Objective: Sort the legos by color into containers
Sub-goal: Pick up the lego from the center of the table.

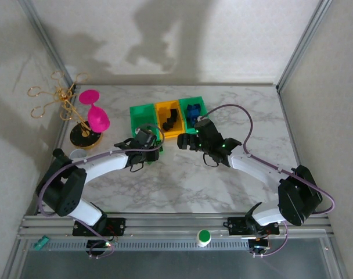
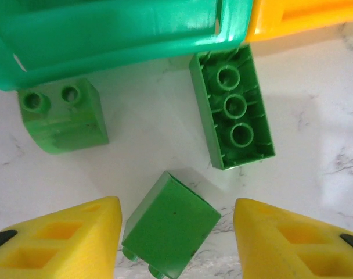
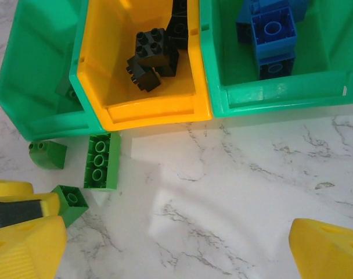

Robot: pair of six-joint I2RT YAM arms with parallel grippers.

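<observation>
L end effector (image 2: pixel 176 208) open round tilted green lego (image 2: pixel 170 231). Skewed faces may twist it out & knock long green lego (image 2: pixel 231 107) beside it. R end effector (image 3: pixel 173 228) open, empty.

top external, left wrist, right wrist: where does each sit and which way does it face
top external: above and behind the arms, looking down on the table; both arms show, left pincer and right pincer by the bins.
left wrist: on the left arm, looking down at three green legos by the left green bin; open left pincer's fingers at bottom.
right wrist: on the right arm, looking down at the bins' fronts; right pincer's fingers in bottom corners.
shared: both wrist views catch those green legos.
</observation>
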